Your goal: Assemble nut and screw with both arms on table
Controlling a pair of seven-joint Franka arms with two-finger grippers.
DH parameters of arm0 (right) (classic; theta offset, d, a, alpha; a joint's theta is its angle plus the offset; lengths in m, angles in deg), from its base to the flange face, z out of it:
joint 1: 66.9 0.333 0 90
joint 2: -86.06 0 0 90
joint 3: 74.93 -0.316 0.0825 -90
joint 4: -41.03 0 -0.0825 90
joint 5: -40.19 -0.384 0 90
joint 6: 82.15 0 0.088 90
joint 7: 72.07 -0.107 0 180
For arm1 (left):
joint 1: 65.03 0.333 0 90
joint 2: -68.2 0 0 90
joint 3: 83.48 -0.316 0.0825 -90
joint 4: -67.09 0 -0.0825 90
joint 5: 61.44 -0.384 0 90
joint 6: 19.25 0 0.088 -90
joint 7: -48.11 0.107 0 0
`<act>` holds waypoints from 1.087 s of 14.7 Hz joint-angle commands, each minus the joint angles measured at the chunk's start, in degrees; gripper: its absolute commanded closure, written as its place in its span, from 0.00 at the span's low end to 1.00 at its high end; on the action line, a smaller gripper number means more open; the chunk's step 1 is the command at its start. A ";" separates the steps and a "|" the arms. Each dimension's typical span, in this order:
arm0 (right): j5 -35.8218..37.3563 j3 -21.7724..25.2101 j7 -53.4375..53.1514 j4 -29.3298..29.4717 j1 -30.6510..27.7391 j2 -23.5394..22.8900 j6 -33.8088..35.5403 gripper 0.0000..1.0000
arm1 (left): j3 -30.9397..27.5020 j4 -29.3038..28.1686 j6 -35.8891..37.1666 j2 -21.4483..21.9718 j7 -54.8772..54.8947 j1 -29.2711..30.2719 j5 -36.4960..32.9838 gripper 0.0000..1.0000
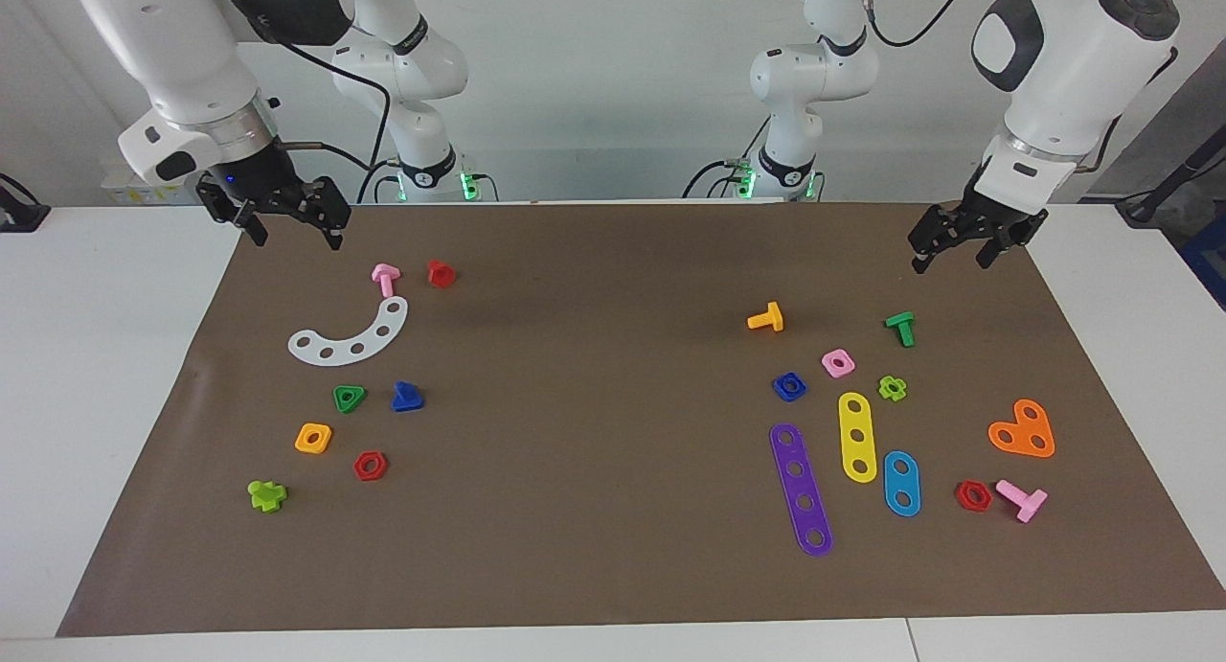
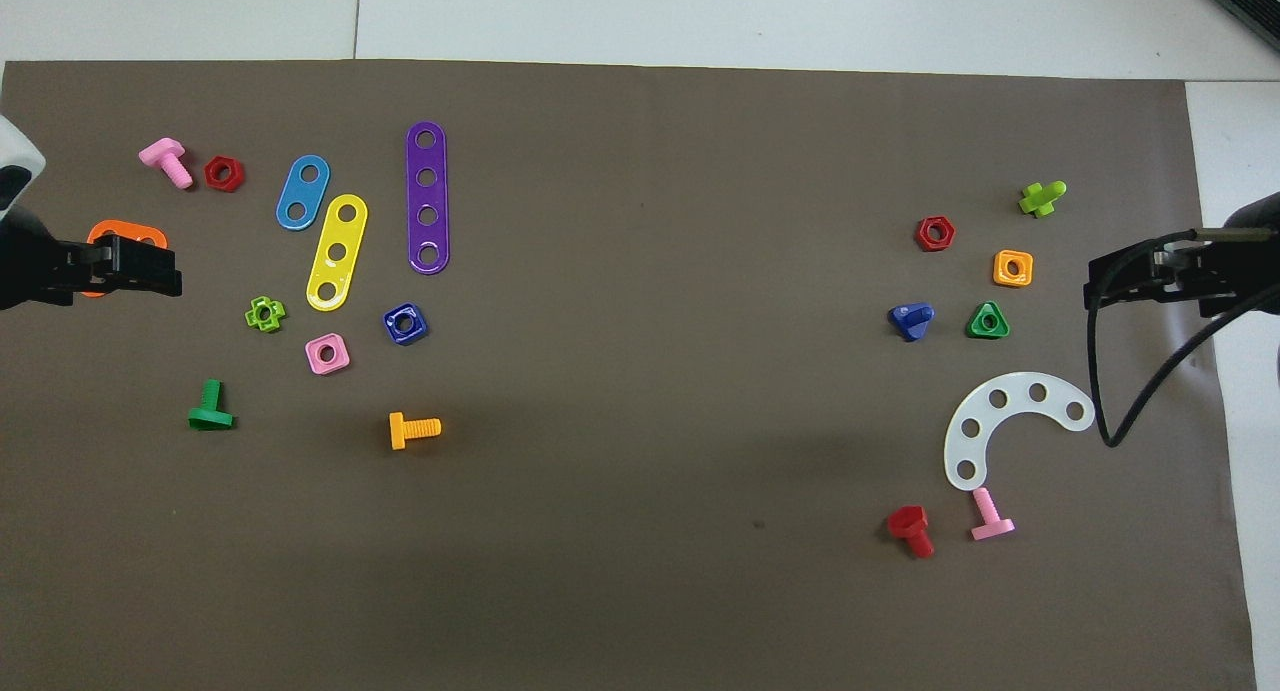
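The dark-blue nut (image 1: 789, 386) lies on the brown mat (image 1: 594, 509) toward the left arm's end, beside the pink square nut (image 1: 838, 362); it also shows in the overhead view (image 2: 405, 323). The dark-blue screw (image 1: 407, 397) with its triangular head lies toward the right arm's end, beside the green triangular nut (image 1: 349, 398); it also shows in the overhead view (image 2: 911, 320). My left gripper (image 1: 948, 262) hangs open and empty above the mat's left side, apart from the nut. My right gripper (image 1: 297, 240) hangs open and empty above the mat's right side, apart from the screw.
Near the nut lie purple (image 1: 801, 490), yellow (image 1: 857, 437) and light-blue (image 1: 901, 483) strips, an orange bolt (image 1: 766, 318), a green bolt (image 1: 900, 328) and an orange heart (image 1: 1023, 431). Near the screw lie a white curved strip (image 1: 350, 336), an orange nut (image 1: 313, 438) and a red nut (image 1: 370, 466).
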 commanded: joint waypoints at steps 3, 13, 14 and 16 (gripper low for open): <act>-0.21 -0.54 0.30 -1.19 -0.19 0.95 -0.04 0.00 | -0.04 -1.75 -0.50 1.57 -0.19 0.06 -1.14 0.00; -2.41 -0.72 5.48 -19.72 2.18 -1.14 -25.77 0.00 | -0.04 -1.75 -0.50 1.57 -0.19 0.06 -1.14 0.00; -2.41 -0.72 6.79 -20.95 2.27 -2.89 -28.40 0.00 | -0.04 -1.75 -0.50 1.57 -0.19 0.06 -1.14 0.00; -2.59 -0.80 11.35 -23.85 2.27 -6.06 -34.90 0.00 | -0.04 -1.75 -0.50 1.57 -0.19 0.06 -1.14 0.00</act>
